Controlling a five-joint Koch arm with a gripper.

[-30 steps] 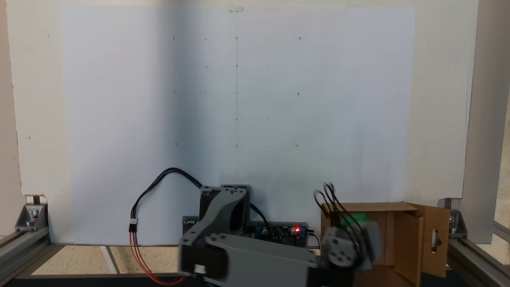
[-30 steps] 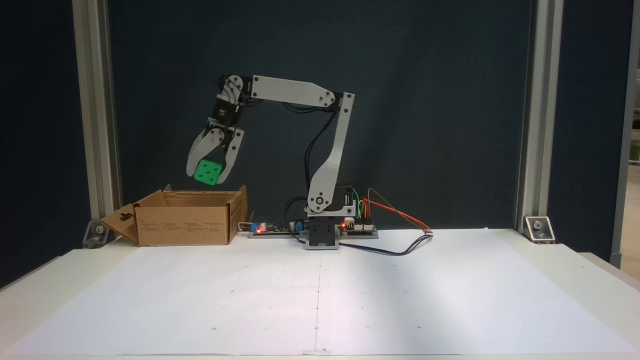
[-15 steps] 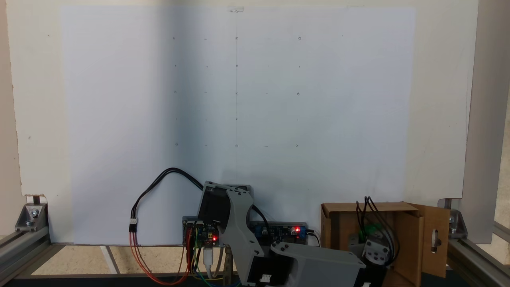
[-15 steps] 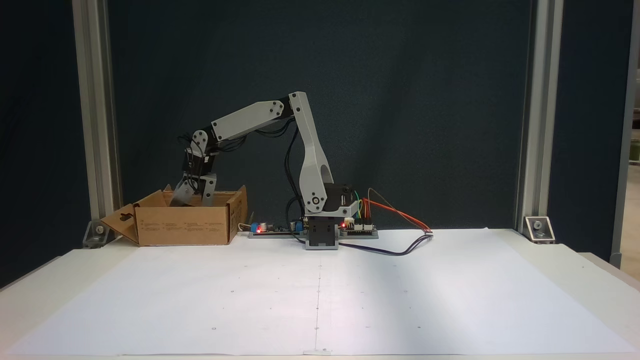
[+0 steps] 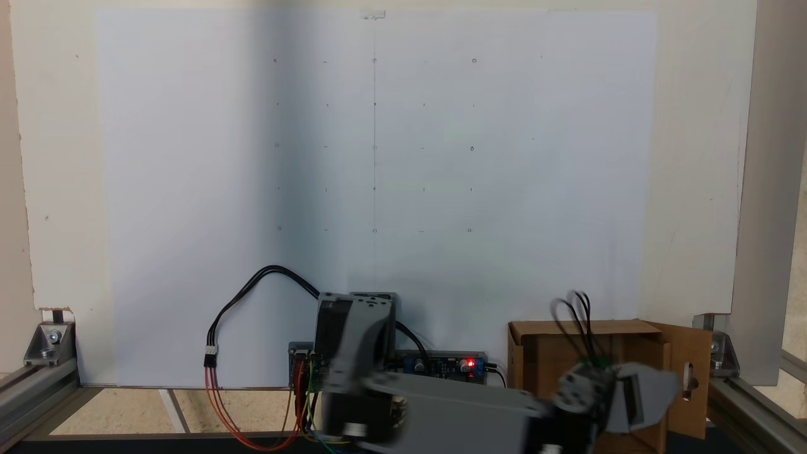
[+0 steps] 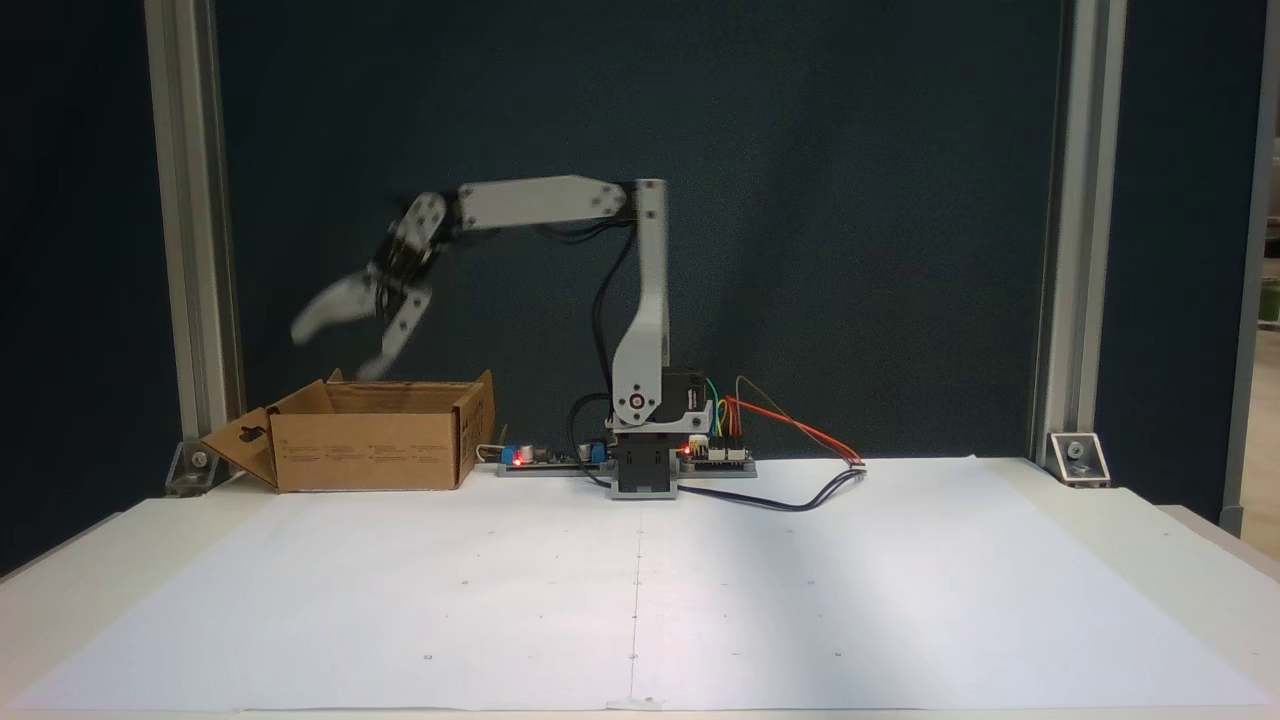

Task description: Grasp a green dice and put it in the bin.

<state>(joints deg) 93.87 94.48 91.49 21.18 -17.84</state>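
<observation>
From where I'm driving this, the pincer is hanging in the air above the bin, spread wide with nothing between its jaws. It's blurry, but in the fixed view facing the arm the two fingers are clearly splayed apart, one pointing out left and one down toward the box's open top.

The bin sits on the bench at the left of that view, just beside the white paper sheet, with its slotted flap folded out to the left.

In the other fixed view the arm's wrist covers much of the box. There's a tiny green speck by the wrist cables. Honestly I'd say the green dice is in the box; the box walls hide the inside from the camera facing the arm, but in the other that bit of green shows past the wrist.
</observation>
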